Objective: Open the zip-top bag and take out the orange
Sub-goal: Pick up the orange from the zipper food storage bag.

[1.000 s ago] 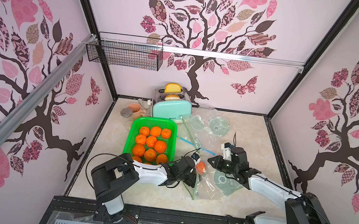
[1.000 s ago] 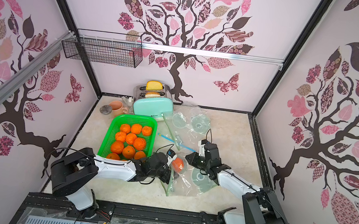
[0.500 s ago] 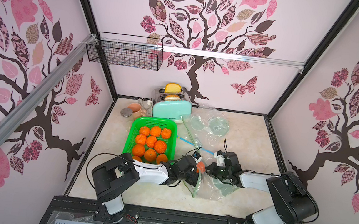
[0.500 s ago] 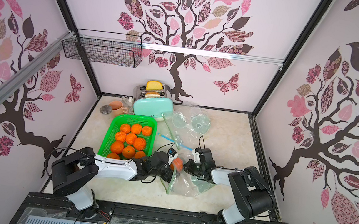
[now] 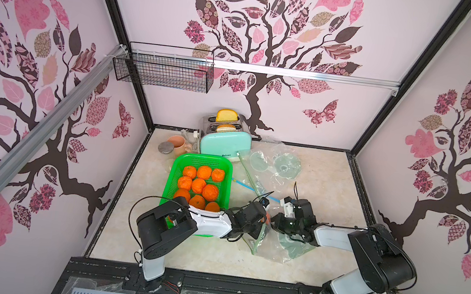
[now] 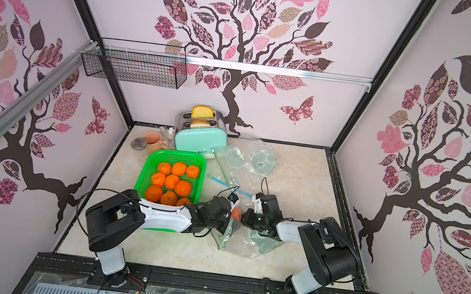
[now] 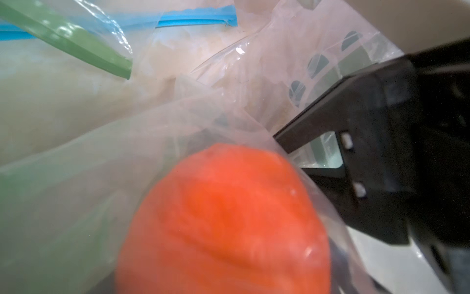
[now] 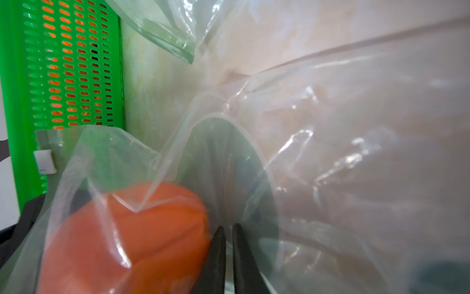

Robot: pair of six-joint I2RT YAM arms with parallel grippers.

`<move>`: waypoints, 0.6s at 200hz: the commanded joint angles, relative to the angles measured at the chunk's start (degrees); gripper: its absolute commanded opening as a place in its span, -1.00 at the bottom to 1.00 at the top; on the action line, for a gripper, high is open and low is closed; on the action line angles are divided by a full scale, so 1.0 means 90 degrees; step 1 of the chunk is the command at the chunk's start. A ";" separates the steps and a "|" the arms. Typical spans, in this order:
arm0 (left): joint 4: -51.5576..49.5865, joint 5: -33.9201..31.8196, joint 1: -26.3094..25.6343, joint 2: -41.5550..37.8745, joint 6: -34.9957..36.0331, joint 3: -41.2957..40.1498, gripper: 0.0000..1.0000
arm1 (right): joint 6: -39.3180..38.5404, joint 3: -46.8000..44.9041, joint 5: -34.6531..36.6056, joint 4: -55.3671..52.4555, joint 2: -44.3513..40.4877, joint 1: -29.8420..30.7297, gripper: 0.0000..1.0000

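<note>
The orange (image 5: 266, 219) (image 6: 236, 213) sits at the mouth of the clear zip-top bag (image 5: 279, 247) (image 6: 248, 243), which lies crumpled at the front of the table. My left gripper (image 5: 261, 223) (image 6: 230, 216) reaches in from the left and is spread wide around the orange (image 7: 223, 224). My right gripper (image 5: 275, 222) (image 6: 244, 217) faces it from the right. Its fingers are nearly together (image 8: 229, 229), pinching bag film (image 8: 330, 152) right beside the orange (image 8: 127, 241).
A green basket (image 5: 178, 164) (image 8: 63, 76) with several oranges stands just left of the bag, under my left arm. Behind are a mint toaster (image 5: 225, 144), a pink mug (image 5: 178, 144) and more clear bags (image 5: 275, 166). A wire basket (image 5: 163, 70) hangs on the back wall.
My right gripper came down beside the orange and its jaws narrowed onto the bag film, with the right arm folding back. The left gripper moved a little to the right.
</note>
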 commanded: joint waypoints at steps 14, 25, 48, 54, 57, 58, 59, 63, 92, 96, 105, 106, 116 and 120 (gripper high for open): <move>0.0042 -0.0231 -0.0158 0.0068 0.0249 0.0124 0.48 | -0.0117 -0.0188 0.0318 -0.0482 0.0223 0.0021 -0.75; 0.0062 -0.0308 -0.0188 0.0008 0.0259 0.0062 0.37 | -0.0124 -0.0203 0.0338 -0.0465 0.0225 0.0026 -0.75; 0.0058 -0.0410 -0.0218 -0.0159 0.0237 -0.0077 0.09 | -0.0133 -0.0202 0.0359 -0.0463 0.0218 0.0022 -0.75; 0.0046 -0.0445 -0.0236 -0.0202 0.0228 -0.0105 0.04 | -0.0131 -0.0202 0.0358 -0.0468 0.0213 0.0027 -0.75; 0.0029 -0.0457 -0.0242 -0.0212 0.0222 -0.0118 0.03 | -0.0128 -0.0200 0.0358 -0.0465 0.0213 0.0021 -0.75; 0.0023 -0.0470 -0.0245 -0.0218 0.0221 -0.0117 0.02 | -0.0131 -0.0202 0.0363 -0.0469 0.0213 0.0021 -0.75; 0.0011 -0.0477 -0.0246 -0.0226 0.0221 -0.0127 0.02 | -0.0132 -0.0202 0.0366 -0.0471 0.0208 0.0026 -0.75; -0.0043 -0.0486 -0.0252 -0.0246 0.0202 -0.0124 0.01 | -0.0130 -0.0198 0.0368 -0.0473 0.0203 0.0022 -0.75; -0.0540 -0.0488 -0.0348 -0.0389 0.0102 -0.0113 -0.05 | -0.0131 -0.0237 0.0455 -0.0482 0.0102 0.0029 -0.74; -0.0633 -0.0493 -0.0362 -0.0413 0.0080 -0.0108 -0.07 | -0.0133 -0.0240 0.0465 -0.0480 0.0087 0.0027 -0.74; -0.0817 -0.0501 -0.0392 -0.0476 0.0014 -0.0111 -0.10 | -0.0142 -0.0250 0.0503 -0.0483 0.0058 0.0021 -0.74; -0.0834 -0.0497 -0.0393 -0.0482 0.0005 -0.0109 -0.10 | -0.0143 -0.0251 0.0509 -0.0483 0.0057 0.0021 -0.74; -0.1040 -0.0493 -0.0420 -0.0561 -0.0092 -0.0127 -0.13 | -0.0141 -0.0255 0.0542 -0.0491 0.0019 0.0026 -0.74; -0.1130 -0.0470 -0.0423 -0.0600 -0.0131 -0.0144 -0.15 | -0.0150 -0.0260 0.0551 -0.0504 -0.0004 0.0026 -0.73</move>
